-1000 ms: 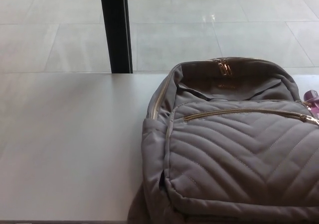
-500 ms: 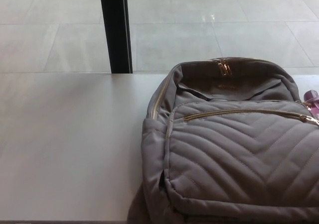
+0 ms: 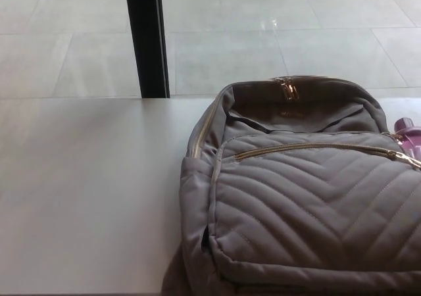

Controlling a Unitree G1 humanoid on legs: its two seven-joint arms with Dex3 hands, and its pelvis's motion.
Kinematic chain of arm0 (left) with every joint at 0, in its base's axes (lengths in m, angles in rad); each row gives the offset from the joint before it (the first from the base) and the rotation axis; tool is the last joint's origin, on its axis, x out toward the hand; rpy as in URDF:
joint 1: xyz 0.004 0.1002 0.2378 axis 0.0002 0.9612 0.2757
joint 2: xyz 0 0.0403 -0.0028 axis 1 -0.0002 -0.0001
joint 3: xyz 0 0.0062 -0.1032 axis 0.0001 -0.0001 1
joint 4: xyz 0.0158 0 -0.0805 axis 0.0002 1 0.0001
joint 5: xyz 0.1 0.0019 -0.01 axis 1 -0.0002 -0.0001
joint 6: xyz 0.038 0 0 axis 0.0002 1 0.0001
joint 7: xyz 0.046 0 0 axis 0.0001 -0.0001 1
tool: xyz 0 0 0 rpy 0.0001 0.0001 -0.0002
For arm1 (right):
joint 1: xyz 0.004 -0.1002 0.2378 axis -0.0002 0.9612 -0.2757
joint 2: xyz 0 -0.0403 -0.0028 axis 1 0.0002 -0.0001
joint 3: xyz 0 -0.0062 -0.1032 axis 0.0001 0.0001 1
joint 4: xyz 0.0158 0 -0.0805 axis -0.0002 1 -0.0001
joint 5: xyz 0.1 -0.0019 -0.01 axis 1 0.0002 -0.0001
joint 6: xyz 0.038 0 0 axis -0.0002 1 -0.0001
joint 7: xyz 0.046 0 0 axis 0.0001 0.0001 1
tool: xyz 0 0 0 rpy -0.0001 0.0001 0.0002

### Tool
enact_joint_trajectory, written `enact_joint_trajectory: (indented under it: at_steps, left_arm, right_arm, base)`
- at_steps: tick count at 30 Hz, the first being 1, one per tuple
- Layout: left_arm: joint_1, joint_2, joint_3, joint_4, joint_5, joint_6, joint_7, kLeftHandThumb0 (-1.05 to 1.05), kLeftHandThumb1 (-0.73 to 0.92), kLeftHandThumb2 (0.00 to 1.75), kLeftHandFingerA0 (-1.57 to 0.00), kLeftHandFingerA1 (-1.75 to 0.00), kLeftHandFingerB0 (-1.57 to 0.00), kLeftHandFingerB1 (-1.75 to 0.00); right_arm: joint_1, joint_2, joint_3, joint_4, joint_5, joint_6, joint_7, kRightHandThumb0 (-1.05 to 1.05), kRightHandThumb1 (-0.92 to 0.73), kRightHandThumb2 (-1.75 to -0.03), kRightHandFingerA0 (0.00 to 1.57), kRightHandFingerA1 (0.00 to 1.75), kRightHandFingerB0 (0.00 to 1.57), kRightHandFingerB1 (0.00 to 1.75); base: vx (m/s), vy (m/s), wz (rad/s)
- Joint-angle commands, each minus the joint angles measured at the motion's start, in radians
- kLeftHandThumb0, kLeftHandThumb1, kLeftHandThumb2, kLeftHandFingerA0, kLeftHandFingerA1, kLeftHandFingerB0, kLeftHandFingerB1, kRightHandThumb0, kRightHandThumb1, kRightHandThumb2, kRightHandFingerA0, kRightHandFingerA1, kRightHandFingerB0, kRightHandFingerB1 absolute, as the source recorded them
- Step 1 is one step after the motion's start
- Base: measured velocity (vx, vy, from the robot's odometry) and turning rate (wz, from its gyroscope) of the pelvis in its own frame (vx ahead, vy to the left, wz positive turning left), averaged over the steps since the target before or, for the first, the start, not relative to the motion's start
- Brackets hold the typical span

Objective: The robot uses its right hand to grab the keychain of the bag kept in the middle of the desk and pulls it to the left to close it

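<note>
Now, head view: pale desk (image 3: 85,197), tiled floor (image 3: 296,39) and black post (image 3: 146,39) beyond.
bag (image 3: 302,204): grey quilted backpack lying on the desk's right half, top compartment gaping open.
keychain (image 3: 409,131): purple, at the bag's right edge, beside the gold zip (image 3: 316,147).
hands: neither shows, so their state cannot be told.

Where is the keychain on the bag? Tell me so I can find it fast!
Find the big grey quilted bag on the white desk. Follow the gold zip across its front pocket to its right end. The keychain sits there by the picture's right edge, the only pinkish-purple thing beside all that grey and gold.
</note>
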Motion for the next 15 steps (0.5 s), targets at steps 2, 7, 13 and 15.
enact_joint_trajectory:
  at_steps: [2, 7, 13, 15]
  left_arm:
    - [-0.007, 0.008, 0.012, 0.001, -0.027, 0.004, -0.013, -0.82, 0.65, 1.04, -0.47, -0.7, -0.32, -0.55]
    - [-0.006, 0.008, 0.012, 0.006, -0.029, 0.004, -0.017, -0.76, 0.61, 1.04, -0.45, -0.69, -0.29, -0.54]
    - [-0.005, 0.005, 0.002, 0.005, -0.022, -0.002, -0.008, -0.75, 0.62, 1.04, -0.45, -0.68, -0.31, -0.54]
    - [-0.007, 0.004, 0.003, 0.006, -0.025, -0.005, -0.015, -0.76, 0.62, 1.04, -0.44, -0.69, -0.3, -0.55]
  right_arm:
    - [0.014, 0.009, 0.051, -0.029, -0.071, 0.041, 0.012, -0.2, -0.8, -0.66, 0.83, 1.41, 0.6, 0.43]
    - [0.035, -0.025, 0.061, -0.028, -0.138, 0.06, -0.002, -0.08, -0.7, -0.93, 0.8, 1.63, 0.93, 0.78]
    - [0.052, -0.016, 0.066, 0.005, -0.228, 0.006, -0.118, -0.1, -0.7, -0.82, 0.73, 1.75, 0.58, 1.62]
    - [0.044, -0.017, 0.073, 0.016, -0.25, -0.008, -0.146, -0.1, -0.68, -0.85, 0.72, 1.75, 0.56, 1.66]
  base:
    - [0.0, 0.0, 0.0]
    - [0.0, 0.0, 0.0]
    - [0.0, 0.0, 0.0]
    - [0.0, 0.0, 0.0]
